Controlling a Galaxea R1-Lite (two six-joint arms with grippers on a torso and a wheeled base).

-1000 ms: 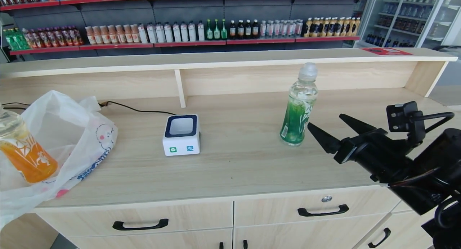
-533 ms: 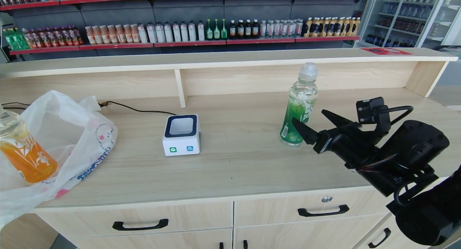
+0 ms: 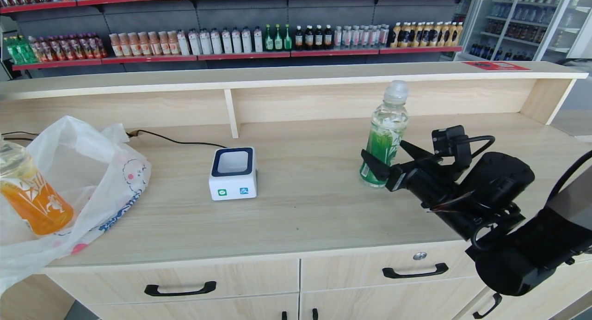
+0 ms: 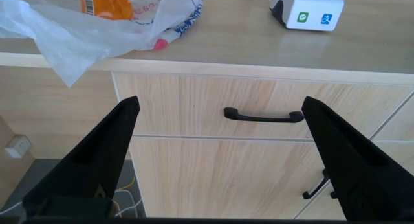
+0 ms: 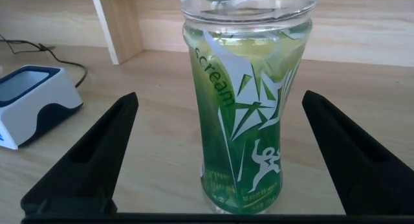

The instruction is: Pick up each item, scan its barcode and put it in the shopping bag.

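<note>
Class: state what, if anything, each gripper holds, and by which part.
Nothing is held. The open right gripper straddles the lower body of the clear plastic bottle with green label, fingers apart from it; the open left gripper hangs before the wooden drawers.

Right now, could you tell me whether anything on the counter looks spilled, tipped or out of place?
Nothing stands out. The green drink bottle stands upright within the open right gripper, the barcode scanner sits on the counter, and the orange drink bottle leans inside the shopping bag.
</note>
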